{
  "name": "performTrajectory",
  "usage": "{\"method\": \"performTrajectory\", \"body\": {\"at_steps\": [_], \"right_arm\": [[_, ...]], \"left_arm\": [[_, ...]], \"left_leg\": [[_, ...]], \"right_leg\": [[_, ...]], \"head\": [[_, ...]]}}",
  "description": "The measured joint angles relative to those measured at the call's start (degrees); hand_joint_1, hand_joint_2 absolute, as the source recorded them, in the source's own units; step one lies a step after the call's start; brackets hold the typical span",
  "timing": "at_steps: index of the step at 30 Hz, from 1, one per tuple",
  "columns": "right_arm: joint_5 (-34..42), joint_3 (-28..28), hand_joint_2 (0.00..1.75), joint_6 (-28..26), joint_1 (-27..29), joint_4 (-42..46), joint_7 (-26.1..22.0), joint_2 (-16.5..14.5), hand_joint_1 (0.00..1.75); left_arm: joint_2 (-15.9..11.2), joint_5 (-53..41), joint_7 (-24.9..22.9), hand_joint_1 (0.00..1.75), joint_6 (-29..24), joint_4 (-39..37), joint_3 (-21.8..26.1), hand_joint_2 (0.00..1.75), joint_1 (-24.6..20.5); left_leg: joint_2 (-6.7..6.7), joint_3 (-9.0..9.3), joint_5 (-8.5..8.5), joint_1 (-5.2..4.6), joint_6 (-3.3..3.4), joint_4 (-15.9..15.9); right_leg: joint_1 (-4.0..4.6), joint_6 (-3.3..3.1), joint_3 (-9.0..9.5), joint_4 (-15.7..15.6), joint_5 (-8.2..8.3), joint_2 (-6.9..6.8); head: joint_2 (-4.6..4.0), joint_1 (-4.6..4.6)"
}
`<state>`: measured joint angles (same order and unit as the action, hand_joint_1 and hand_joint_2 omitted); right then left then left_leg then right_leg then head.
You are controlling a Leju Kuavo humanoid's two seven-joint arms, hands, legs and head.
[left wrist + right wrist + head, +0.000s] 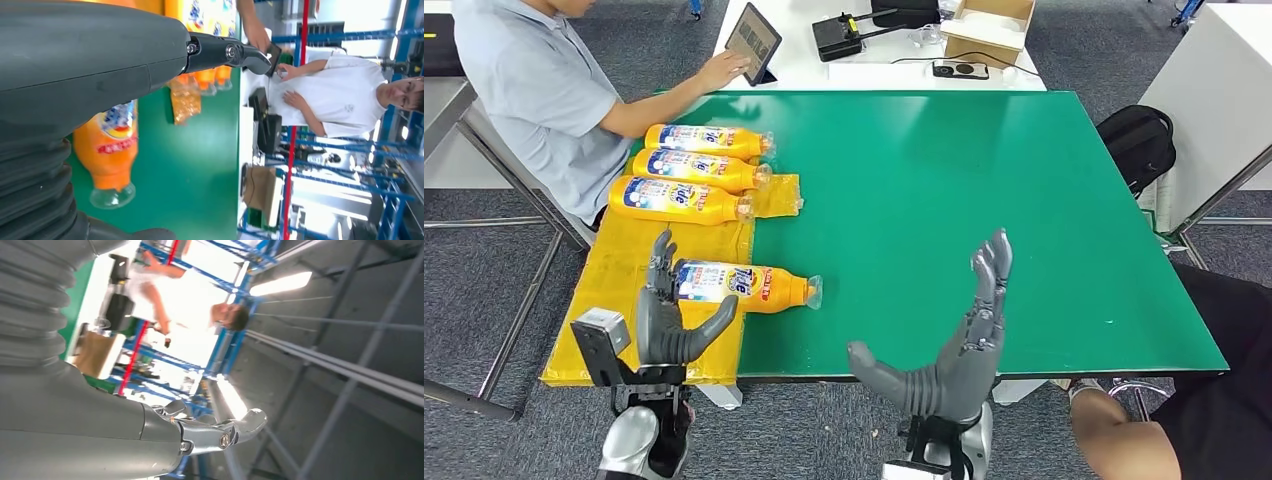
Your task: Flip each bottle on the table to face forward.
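Several orange bottles with blue-and-white labels lie on their sides at the table's left. The nearest bottle [744,285] lies across the edge of a yellow mat [614,290], clear cap toward the right; the left wrist view shows it as bottle [112,150]. Three more bottles [694,170] lie in a row further back on the mat. My left hand [669,310] is open, fingers up, just left of the nearest bottle's base. My right hand [954,340] is open, fingers pointing up, over the table's front edge, apart from every bottle.
The green table [984,200] stretches bare to the right. A person in a grey shirt [534,90] sits at the far left, hand on a tablet [752,42]. A white desk behind holds a cardboard box [989,28]. A black bag [1139,140] sits at right.
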<state>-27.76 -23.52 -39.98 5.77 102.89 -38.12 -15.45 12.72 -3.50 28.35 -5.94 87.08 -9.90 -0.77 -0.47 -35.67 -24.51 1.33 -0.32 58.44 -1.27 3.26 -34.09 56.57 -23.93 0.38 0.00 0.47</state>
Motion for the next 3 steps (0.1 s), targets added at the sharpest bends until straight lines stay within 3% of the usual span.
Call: {"method": "performTrajectory", "body": {"at_steps": [3], "right_arm": [[2.48,1.03,1.75,0.0,1.32,-0.07,0.0,-0.09,0.0]], "left_arm": [[0.0,-2.16,0.34,0.0,-1.94,2.09,0.26,1.75,1.8]], "left_leg": [[0.0,0.01,0.0,0.0,0.0,-0.01]], "right_leg": [[0.0,0.0,0.03,0.0,0.0,0.0]], "head": [[0.0,0.01]]}}
